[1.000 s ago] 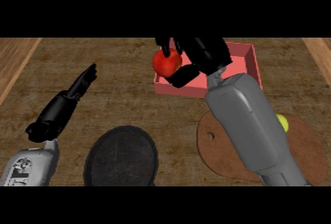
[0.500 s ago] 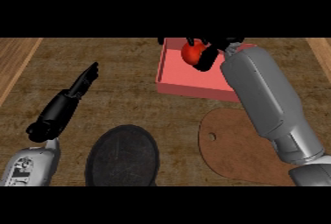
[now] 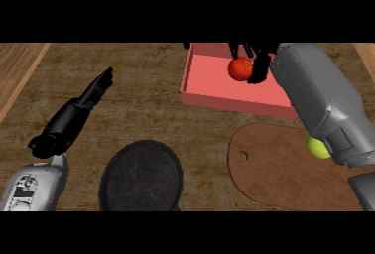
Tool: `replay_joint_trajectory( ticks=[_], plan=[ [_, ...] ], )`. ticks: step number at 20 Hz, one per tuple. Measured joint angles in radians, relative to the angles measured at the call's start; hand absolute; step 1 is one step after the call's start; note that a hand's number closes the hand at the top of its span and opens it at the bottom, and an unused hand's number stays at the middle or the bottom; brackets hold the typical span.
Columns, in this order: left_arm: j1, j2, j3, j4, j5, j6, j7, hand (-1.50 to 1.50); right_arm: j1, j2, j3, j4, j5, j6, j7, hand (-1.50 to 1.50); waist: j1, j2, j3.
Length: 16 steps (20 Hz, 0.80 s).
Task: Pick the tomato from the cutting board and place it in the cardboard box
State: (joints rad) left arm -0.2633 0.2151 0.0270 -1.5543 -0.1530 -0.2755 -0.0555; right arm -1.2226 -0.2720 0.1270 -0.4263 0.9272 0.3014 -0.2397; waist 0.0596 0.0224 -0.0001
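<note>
Nearest me, a dark round plate (image 3: 141,174) and the cutting board (image 3: 275,171) with a yellow-green ball (image 3: 317,147) at its edge, partly behind my forearm. My left hand (image 3: 77,111) rests aside, fingers straight. Farthest, my right hand (image 3: 256,57) is curled round the tomato (image 3: 240,68), over the pink box (image 3: 219,96), ready for release.

one tomato (image 3: 239,68), one box (image 3: 219,97), one plate (image 3: 141,174)

Dark round plate (image 3: 141,175); yellow-green ball (perhaps a lime) (image 3: 318,147).
</note>
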Motion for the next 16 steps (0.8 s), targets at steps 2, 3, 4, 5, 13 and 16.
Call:
replay_joint_trajectory(
  ticks=[2,3,4,5,13,16],
  plan=[
    [-0.003,-0.005,-0.001,0.009,-0.004,0.004,-0.001,0.00,-0.015,-0.019,0.005,0.045,0.004,0.036,-0.072,-1.50,-0.001,0.001,0.000],
    [-0.007,-0.006,0.000,0.011,-0.005,0.007,-0.002,0.00,-0.018,-0.026,0.003,0.064,0.003,0.042,-0.111,-1.50,-0.001,0.001,0.000],
    [0.001,-0.006,0.000,0.009,-0.005,0.006,-0.009,0.00,-0.017,-0.028,0.001,0.078,0.000,0.049,-0.149,-1.50,-0.002,0.000,0.000],
    [0.000,-0.009,-0.002,0.011,-0.006,0.006,-0.010,0.00,-0.027,-0.035,-0.009,0.091,-0.009,0.057,-0.185,-1.50,-0.001,0.001,0.001],
    [-0.015,-0.011,0.002,0.025,-0.010,0.011,-0.012,0.00,-0.040,-0.011,-0.313,0.147,-0.309,0.081,-0.305,-1.50,-0.005,0.002,0.003],
    [-0.021,-0.010,0.002,0.027,-0.013,0.013,-0.008,0.00,-0.051,-0.018,-0.444,0.196,-0.435,0.111,-0.261,-1.50,-0.005,0.004,0.003]
  ],
)
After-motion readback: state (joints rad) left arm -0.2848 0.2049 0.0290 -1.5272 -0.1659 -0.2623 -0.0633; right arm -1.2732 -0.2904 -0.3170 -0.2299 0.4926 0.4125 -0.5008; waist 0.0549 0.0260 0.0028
